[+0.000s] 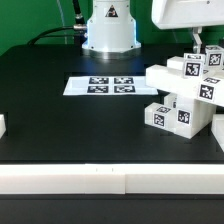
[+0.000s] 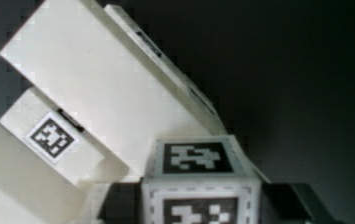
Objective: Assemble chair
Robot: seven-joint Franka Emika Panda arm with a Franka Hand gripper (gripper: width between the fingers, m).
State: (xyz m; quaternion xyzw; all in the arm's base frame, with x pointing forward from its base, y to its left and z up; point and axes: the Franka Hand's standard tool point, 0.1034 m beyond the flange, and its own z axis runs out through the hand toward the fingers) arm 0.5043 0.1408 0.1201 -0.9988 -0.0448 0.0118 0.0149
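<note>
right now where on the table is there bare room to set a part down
Bare black table lies between the marker board and the white front rail, out toward the exterior view's left. The exterior view's right is crowded: the chair parts are piled there, with the gripper shut on one.

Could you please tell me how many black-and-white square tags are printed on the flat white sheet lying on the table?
4, in a two-by-two block on the thin flat white marker board lying on the black table; none appear hidden.
</note>
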